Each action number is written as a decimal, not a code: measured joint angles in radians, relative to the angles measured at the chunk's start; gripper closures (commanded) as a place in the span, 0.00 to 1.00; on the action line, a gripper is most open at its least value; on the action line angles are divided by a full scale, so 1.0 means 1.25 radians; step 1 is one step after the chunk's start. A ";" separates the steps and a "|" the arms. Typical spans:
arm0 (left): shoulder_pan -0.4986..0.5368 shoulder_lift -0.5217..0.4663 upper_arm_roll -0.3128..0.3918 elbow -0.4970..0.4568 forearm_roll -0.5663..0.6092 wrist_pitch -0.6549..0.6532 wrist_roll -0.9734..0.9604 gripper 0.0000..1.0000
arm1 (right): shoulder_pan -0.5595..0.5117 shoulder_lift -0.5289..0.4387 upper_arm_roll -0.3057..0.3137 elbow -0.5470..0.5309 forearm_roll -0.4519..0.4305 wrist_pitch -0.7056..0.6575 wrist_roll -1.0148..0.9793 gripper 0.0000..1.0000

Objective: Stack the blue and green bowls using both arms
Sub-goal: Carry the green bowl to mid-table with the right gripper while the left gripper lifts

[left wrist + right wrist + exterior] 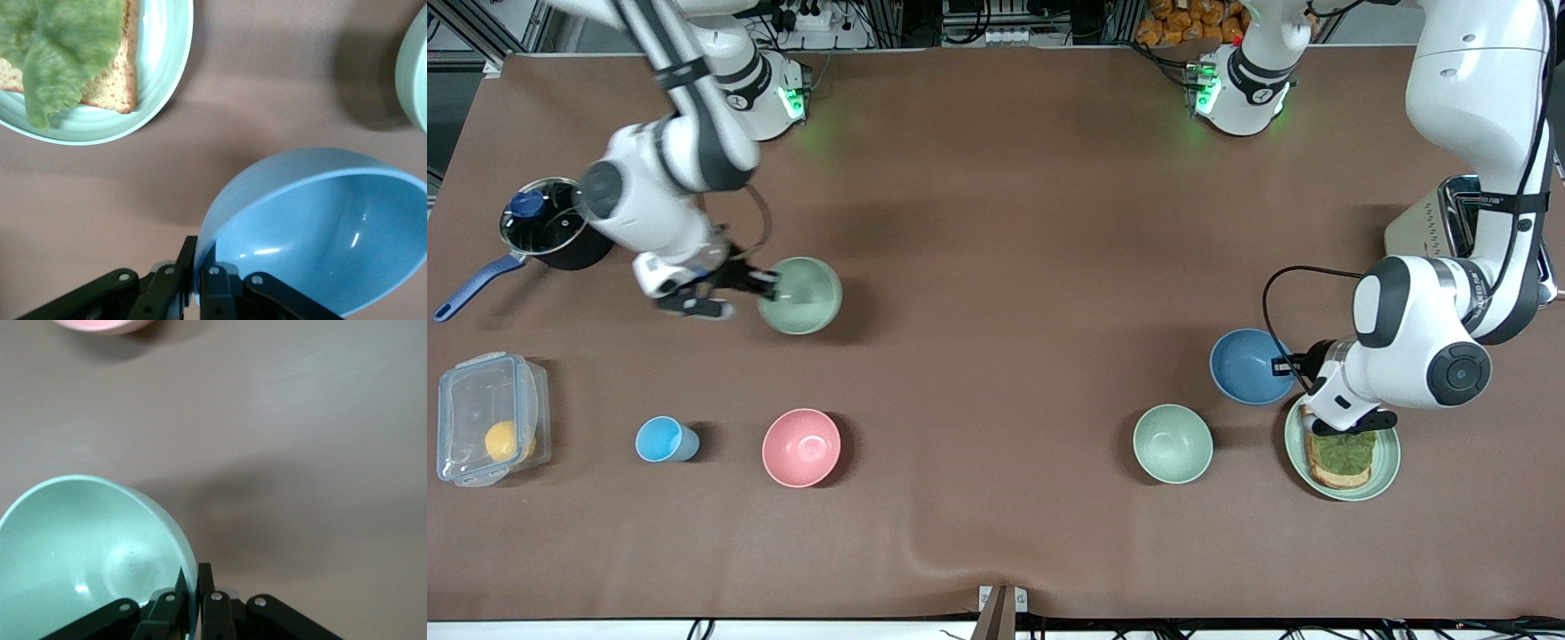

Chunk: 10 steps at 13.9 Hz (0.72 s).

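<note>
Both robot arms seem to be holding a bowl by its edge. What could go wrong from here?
Each pinch is only on a thin rim, so a bowl could tilt or slip: the left gripper clamps the round glossy sky-blue bowl, the right gripper the round pale sage-green bowl.

A second, mintier pale green bowl sits near the blue one and could be bumped.

The left gripper hangs over the green plate of toast and lettuce.

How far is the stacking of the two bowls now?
Both grasps look done: the left hand pinches the blue bowl rim, and the right hand pinches the green bowl rim. The bowls are far apart, so bringing them together and stacking remain.
</note>
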<state>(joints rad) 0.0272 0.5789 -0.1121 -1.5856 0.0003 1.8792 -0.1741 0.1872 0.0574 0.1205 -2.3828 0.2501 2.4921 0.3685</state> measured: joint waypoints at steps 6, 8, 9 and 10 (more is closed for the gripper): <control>0.001 -0.002 0.000 0.000 0.000 0.000 -0.002 1.00 | 0.242 0.045 0.001 0.015 0.001 0.144 0.340 1.00; 0.001 -0.002 0.000 0.000 -0.001 0.000 -0.003 1.00 | 0.285 0.094 0.000 0.016 0.001 0.219 0.393 1.00; 0.001 -0.002 0.000 0.000 -0.001 0.000 -0.003 1.00 | 0.306 0.123 0.000 0.016 0.001 0.257 0.413 1.00; 0.001 -0.002 0.000 0.000 -0.004 0.001 -0.003 1.00 | 0.324 0.151 0.000 0.016 0.001 0.286 0.432 1.00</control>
<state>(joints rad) 0.0286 0.5758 -0.1118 -1.5852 -0.0046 1.8801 -0.1777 0.5921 0.2460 0.1201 -2.3623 0.2511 2.8499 0.9080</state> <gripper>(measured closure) 0.938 0.938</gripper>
